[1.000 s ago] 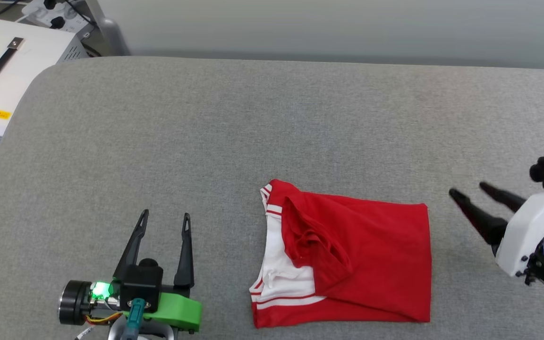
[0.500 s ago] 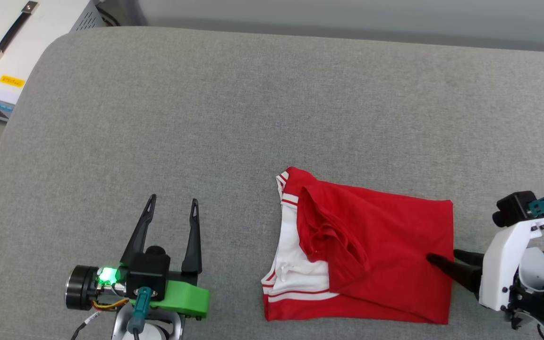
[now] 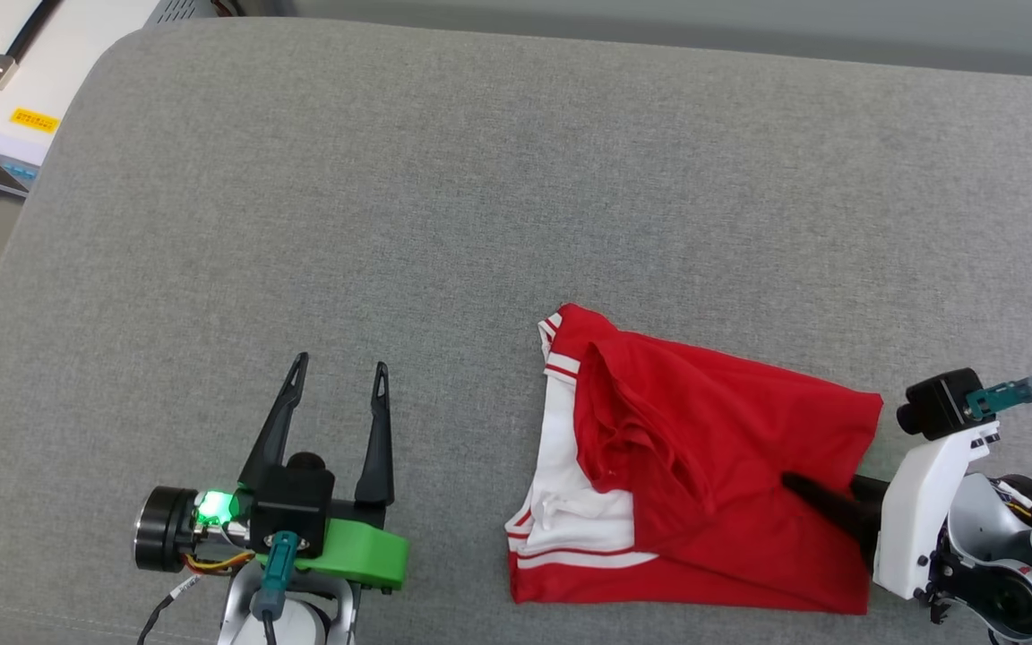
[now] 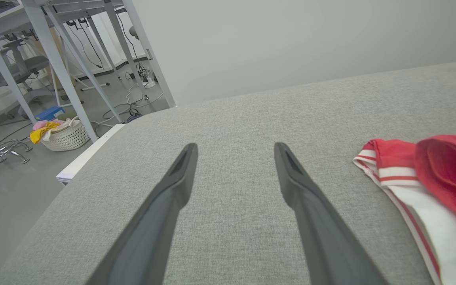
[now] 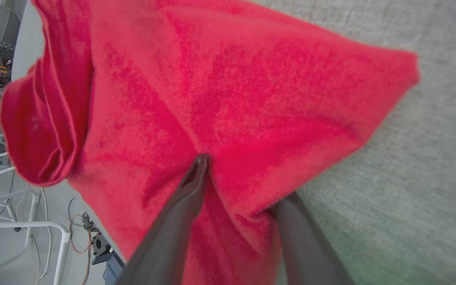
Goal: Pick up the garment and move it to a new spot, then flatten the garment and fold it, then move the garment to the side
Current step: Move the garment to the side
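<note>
Garment [image 3: 704, 448] edge now sits between right gripper [image 3: 825, 493] fingers, grip unclear (left gripper [image 3: 341, 361] splayed).

The left gripper [image 3: 341, 361] hung well above the table, fingers wide apart and pointing forward. The right gripper [image 3: 825, 497] reached in from the right, fingers partly apart, one above the garment [image 3: 713, 466], one under it.

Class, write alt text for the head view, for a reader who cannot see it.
A folded red garment with white sleeves lies on a grey padded surface; the right gripper straddles its right edge, one finger on top. The left gripper sits open, apart.
</note>
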You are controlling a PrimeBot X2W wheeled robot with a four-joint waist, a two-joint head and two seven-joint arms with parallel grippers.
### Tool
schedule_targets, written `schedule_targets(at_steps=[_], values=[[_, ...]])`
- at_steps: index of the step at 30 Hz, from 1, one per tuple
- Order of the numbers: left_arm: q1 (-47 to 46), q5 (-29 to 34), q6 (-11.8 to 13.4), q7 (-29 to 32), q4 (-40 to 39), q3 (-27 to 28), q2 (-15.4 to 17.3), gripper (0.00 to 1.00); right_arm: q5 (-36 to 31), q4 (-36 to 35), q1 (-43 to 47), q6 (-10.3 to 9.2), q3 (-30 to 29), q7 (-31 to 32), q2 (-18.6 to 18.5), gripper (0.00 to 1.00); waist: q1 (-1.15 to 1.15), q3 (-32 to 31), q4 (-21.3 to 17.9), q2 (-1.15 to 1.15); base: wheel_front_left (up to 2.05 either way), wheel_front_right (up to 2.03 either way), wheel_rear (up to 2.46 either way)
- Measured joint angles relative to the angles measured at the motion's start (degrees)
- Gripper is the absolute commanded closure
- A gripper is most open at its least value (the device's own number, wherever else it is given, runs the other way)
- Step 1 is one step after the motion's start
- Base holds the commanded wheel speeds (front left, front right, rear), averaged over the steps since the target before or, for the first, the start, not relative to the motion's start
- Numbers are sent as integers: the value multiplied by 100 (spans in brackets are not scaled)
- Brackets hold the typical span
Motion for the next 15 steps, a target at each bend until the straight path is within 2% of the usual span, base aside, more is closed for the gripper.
schedule_targets(at_steps=[7, 10, 11, 15], values=[[7, 0, 10, -1, 54, -4, -7, 0, -221, -123, -168, 1, 294, -645, -233, 100, 1, -112, -102, 0, 0, 0, 0], [13, 0, 27, -1, 59, -9, -10, 0, -363, -282, -300, 0, 352, -806, -434, 100, 1, -175, -207, 0, 0, 0, 0], [24, -2, 30, -1, 55, 2, -10, 0, -469, -510, -448, 0, 368, -880, -631, 100, 1, -220, -347, 0, 0, 0, 0], [64, -2, 42, -1, 44, 43, -3, 0, -728, -821, -676, -4, 376, -887, -925, 100, 1, -253, -596, 0, 0, 0, 0]])
